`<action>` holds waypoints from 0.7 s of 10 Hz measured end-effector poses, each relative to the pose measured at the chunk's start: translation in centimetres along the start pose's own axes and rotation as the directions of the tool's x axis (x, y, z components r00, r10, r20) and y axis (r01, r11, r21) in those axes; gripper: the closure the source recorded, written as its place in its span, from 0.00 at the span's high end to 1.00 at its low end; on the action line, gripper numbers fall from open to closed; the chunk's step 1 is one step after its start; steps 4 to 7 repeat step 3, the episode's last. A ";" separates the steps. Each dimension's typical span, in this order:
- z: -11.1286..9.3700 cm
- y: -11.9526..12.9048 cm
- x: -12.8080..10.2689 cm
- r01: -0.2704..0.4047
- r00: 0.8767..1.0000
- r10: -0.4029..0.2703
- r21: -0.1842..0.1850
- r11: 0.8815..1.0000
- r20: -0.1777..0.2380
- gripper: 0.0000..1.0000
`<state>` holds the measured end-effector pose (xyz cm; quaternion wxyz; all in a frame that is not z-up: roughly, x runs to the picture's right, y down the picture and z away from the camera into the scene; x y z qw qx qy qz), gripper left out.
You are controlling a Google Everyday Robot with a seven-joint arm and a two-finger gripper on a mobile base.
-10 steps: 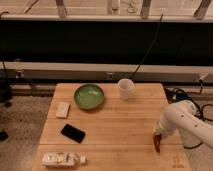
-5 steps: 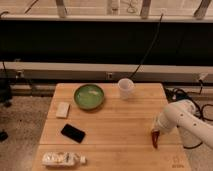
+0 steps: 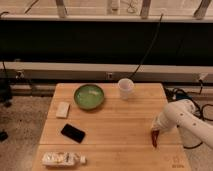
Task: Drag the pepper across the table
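The pepper (image 3: 155, 138) is a small slim dark-red chili lying on the light wooden table (image 3: 120, 130) near its right front part. My gripper (image 3: 156, 128) comes in from the right on a white arm and sits right over the pepper's upper end, touching or nearly touching it. The pepper's top is partly hidden by the gripper.
A green bowl (image 3: 89, 96) and a white cup (image 3: 125, 88) stand at the back of the table. A pale block (image 3: 62, 109) lies at the left, a black phone (image 3: 73, 133) in front of it, and a plastic bottle (image 3: 61, 159) lies at the front left edge.
The gripper and the pepper have shifted slightly left and toward the back over the last second. The other objects have not moved.
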<state>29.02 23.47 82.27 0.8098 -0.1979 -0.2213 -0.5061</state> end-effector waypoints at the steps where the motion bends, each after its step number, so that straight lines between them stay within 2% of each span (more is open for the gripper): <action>1: -0.3 -0.7 1.1 0.003 1.000 -0.003 0.018 1.000 -0.008 0.00; 3: -0.9 -1.2 2.1 0.007 1.000 -0.007 0.032 0.999 -0.016 0.00; 7: -0.9 -1.2 2.1 0.007 1.000 -0.007 0.032 0.999 -0.016 0.00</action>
